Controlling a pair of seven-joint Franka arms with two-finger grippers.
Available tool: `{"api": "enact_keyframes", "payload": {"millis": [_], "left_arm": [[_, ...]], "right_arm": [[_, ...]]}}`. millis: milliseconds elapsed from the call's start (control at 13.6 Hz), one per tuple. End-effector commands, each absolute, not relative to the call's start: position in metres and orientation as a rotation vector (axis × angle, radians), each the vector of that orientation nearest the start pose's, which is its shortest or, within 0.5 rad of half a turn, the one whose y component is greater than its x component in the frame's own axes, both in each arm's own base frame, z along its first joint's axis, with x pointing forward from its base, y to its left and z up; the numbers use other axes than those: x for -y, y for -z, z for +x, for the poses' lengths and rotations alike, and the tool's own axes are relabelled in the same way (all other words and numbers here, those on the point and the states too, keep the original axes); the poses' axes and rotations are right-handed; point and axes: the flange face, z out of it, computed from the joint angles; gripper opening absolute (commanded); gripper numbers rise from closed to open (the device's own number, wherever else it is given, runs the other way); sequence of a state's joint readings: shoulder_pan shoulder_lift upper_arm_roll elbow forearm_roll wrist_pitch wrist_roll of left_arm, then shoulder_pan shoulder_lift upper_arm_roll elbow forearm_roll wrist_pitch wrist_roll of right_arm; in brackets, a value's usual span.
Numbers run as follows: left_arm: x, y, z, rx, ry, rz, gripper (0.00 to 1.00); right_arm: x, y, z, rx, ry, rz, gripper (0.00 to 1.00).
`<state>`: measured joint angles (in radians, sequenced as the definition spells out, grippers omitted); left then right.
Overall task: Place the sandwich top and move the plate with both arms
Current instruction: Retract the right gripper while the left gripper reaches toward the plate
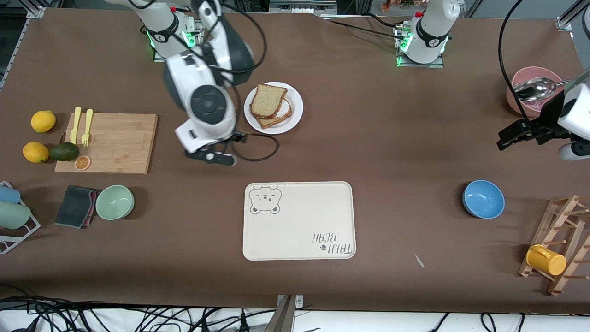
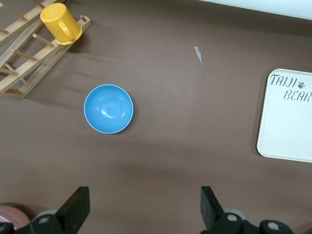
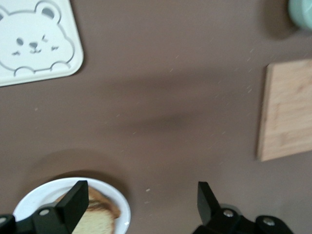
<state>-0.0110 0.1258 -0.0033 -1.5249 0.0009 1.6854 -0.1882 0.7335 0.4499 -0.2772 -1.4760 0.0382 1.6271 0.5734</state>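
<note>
The right gripper (image 3: 139,204) hangs with its fingers spread wide and nothing between them, over bare tabletop beside the plate (image 1: 295,109), on the side toward the wooden cutting board (image 1: 109,143). Taking the cream tray (image 1: 298,220) as the landmark and working from near to far: its upside-down lettering, in the corner nearest the front camera, reads "TAIJI BEAR" with a small paw mark, and a bear face is printed in the corner toward the right arm's end. The blue bowl (image 1: 483,198) sits level with the tray, toward the left arm's end; the green bowl (image 1: 115,201) sits level with it toward the right arm's end. Farther from the camera than the tray lies the white plate, and on it the sandwich top (image 1: 268,100) rests across the stack of lower slices, lying flat and skewed to them. Which way its rounded end points is hard to tell. The left gripper (image 2: 141,207) waits, its fingers equally wide and empty, over open table near the blue bowl and the pink bowl (image 1: 531,74) holding a metal spoon (image 1: 535,88).
</note>
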Motion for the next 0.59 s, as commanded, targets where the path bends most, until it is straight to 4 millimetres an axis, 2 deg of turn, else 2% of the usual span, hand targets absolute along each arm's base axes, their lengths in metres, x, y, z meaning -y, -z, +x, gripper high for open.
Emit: {"api": "enact_keyframes", "payload": {"millis": [0, 220, 294, 367, 441, 514], "left_arm": [[0.008, -0.579, 0.614, 0.28, 0.054, -3.143, 1.0], [0.017, -0.553, 0.625, 0.262, 0.006, -3.138, 1.0], [0.017, -0.548, 0.626, 0.262, 0.004, -3.138, 1.0], [0.017, -0.543, 0.626, 0.257, -0.008, -3.138, 1.0], [0.017, -0.535, 0.626, 0.257, -0.028, -3.137, 1.0], [0.017, -0.527, 0.626, 0.258, -0.023, -3.137, 1.0]], "right_arm": [[-0.258, -0.435, 0.588, -0.037, -0.369, -3.307, 0.98], [-0.196, -0.456, 0.605, 0.174, -0.375, -3.211, 0.99], [-0.163, -0.462, 0.613, 0.172, -0.371, -3.189, 0.99], [-0.14, -0.463, 0.619, 0.231, -0.368, -3.166, 0.99], [-0.121, -0.461, 0.623, 0.274, -0.377, -3.142, 0.99], [-0.115, -0.458, 0.624, 0.298, -0.388, -3.117, 0.99]]}}
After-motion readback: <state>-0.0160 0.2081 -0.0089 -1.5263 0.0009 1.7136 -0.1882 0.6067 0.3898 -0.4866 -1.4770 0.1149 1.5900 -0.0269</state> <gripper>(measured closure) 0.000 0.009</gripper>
